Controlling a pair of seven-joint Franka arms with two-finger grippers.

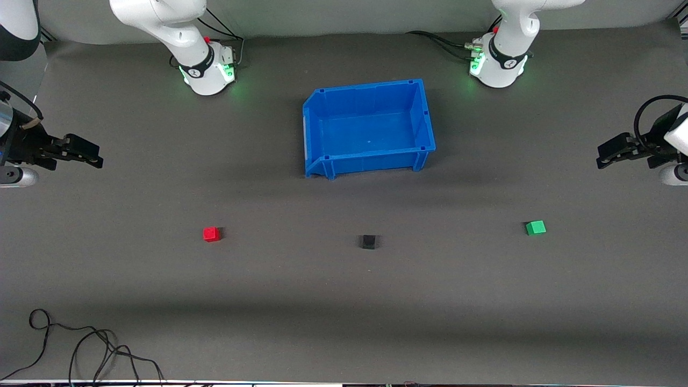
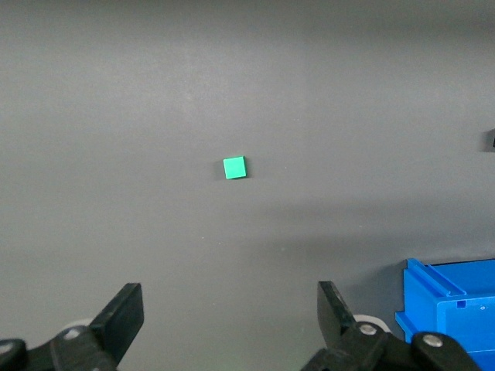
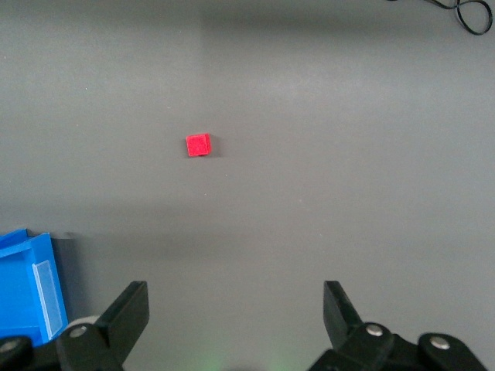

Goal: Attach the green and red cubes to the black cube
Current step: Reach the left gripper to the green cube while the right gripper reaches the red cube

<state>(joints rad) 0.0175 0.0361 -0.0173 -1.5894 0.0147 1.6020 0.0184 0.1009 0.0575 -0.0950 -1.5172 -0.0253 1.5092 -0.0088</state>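
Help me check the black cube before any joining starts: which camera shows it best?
The front view: the black cube sits whole on the mat between the red and green cubes. The left wrist view catches only a dark sliver at its edge; the right wrist view misses it.

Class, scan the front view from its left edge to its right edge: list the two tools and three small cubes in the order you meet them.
Right tool → red cube → black cube → green cube → left tool.

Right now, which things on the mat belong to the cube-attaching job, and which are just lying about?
Job:
small bright green cube
small bright red cube
small matte black cube
left gripper, open
right gripper, open

Lying about:
blue plastic bin
loose black cable
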